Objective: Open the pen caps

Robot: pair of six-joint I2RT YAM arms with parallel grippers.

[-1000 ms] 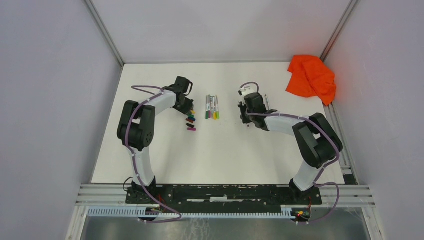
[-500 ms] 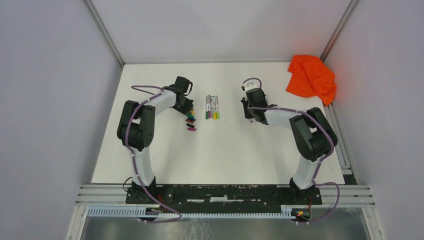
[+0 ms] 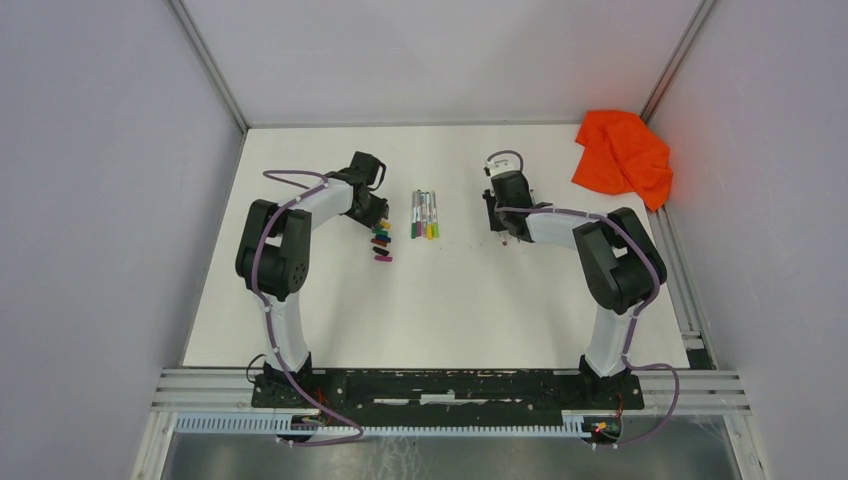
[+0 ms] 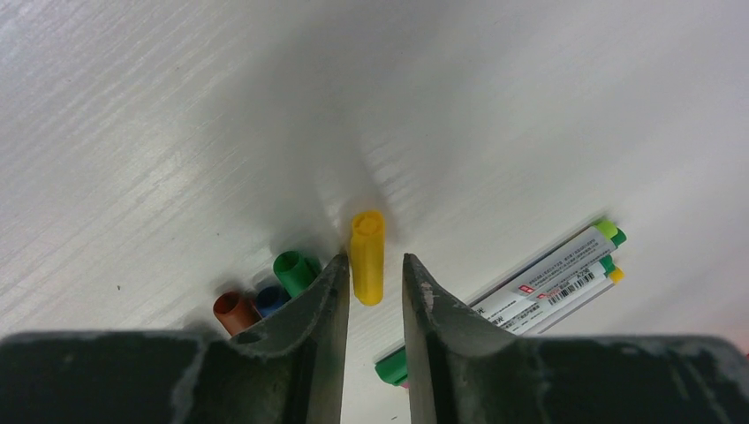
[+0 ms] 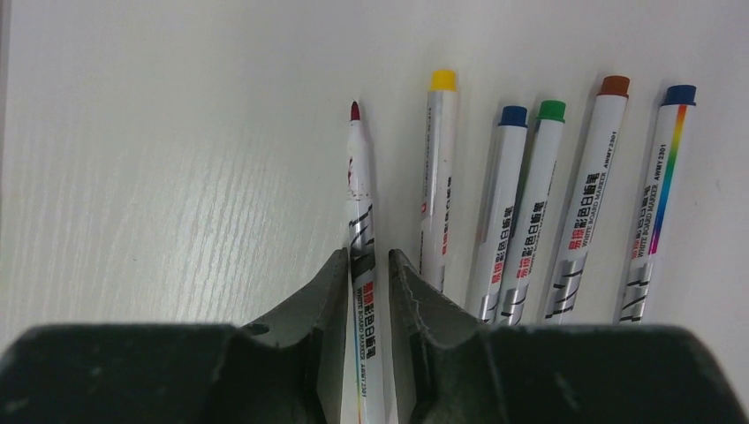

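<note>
Left fingers stand slightly parted and grip nothing. A yellow pen cap lies flat on the worktop between their tips, close beside one finger with a gap to the other. Just left of it lie a green cap, a blue cap and a red-brown cap. To its right a bundle of pens lies side by side.

Right fingers closely flank the barrel of an uncapped pen with a red tip, which lies on the white surface. Whether they press on it or only sit beside it I cannot tell. Right of it five more pens lie parallel, their far ends yellow, blue, green, brown and blue.

From above, the worktop is white with a faint wood grain, boxed in by pale grey walls and aluminium corner posts. The loose caps form a short column left of centre beside the left arm, and the bundle of pens lies between the two arms. An orange cloth sits crumpled in the far right corner. A black mounting plate on aluminium rails runs along the near edge.
</note>
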